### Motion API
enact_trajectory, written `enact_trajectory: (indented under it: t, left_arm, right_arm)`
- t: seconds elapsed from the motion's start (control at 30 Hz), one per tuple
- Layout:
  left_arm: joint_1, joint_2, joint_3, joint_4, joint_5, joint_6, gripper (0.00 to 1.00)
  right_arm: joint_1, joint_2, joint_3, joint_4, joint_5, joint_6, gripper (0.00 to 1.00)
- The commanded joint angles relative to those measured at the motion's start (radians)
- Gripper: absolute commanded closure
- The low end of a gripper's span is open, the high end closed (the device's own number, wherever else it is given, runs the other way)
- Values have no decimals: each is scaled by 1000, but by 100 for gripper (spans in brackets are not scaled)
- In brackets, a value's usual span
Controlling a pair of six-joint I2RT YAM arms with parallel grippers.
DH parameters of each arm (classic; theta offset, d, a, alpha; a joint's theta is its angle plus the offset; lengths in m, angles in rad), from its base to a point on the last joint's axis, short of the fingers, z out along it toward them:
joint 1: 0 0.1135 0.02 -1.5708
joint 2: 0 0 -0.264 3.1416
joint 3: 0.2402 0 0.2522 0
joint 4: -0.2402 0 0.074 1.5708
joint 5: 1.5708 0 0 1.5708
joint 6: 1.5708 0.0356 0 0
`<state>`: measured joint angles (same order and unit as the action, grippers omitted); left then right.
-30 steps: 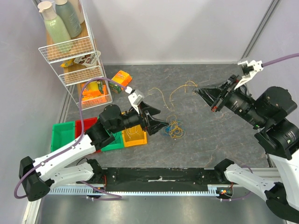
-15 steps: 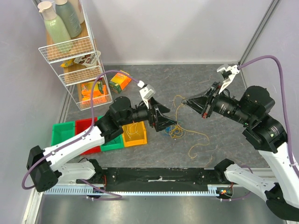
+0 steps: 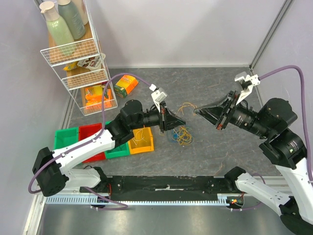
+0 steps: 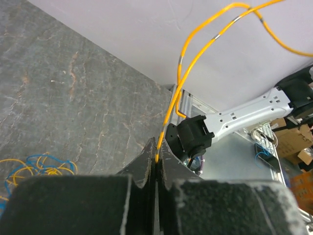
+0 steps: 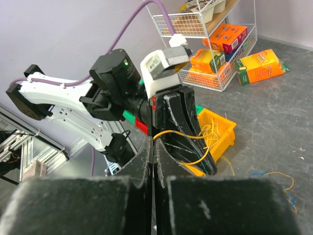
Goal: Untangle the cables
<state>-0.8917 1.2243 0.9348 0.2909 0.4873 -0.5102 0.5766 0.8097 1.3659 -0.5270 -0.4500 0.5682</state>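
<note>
Lena: Since a second ago the left gripper (image 3: 179, 123) has moved across above the pile and snapped closed. The right gripper (image 3: 197, 111) has swung in from the back right toward the middle.

Tom: What has the left one got?

Lena: Its jaws are pinched flat on one yellow cable (image 4: 178, 73). In the wrist view the strand leaves the tips and climbs away.

Tom: And the other cables?

Lena: The bunch (image 3: 183, 135), mostly yellow and blue, lies on the table (image 3: 230, 152) just in front of the left tips, between the arms.

Tom: Right side?

Lena: Clamped too, with yellow cable coming out of its tips toward the left gripper.

Tom: Which step, then?

Lena: I'd say it's handing that one cable from the right gripper to the left, now that each gripper has a hold on it. I can't tell whether it's still snagged in the bunch. The next move probably calls for opening the right gripper and leaving the cable to the left one.

Tom: How does the cable lie?

Lena: Its long axis runs left to right between the tips, with the right end a little farther back. It's slack and bows in loops toward the back wall.
</note>
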Motion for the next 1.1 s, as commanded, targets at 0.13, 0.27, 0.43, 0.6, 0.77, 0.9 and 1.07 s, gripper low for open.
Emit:
enact_trajectory:
  t: [0.13,0.27,0.43,0.6,0.77,0.9,1.07]
  left_arm:
    - [0,-230,-51,-162,-297,139,98]
    - [2,-388,-41,-361,-430,219,98]
    - [4,-462,111,-698,-608,282,98]
    - [2,-388,355,-1043,-854,282,98]
    - [5,-381,420,-1199,-1053,243,98]
    - [5,-443,352,-1190,-1248,240,98]
    - [19,-540,237,-1064,-1438,307,98]
  right_arm:
    - [-3,-17,-66,-172,238,-148,100]
    - [-3,-15,-187,-151,208,-171,89]
    - [-1,3,-309,-22,72,-157,40]
    - [-1,11,-330,7,143,-186,25]
    - [-1,46,-395,93,65,-165,25]
    - [-1,49,-427,111,53,-165,24]
    - [-1,42,-444,108,48,-182,24]
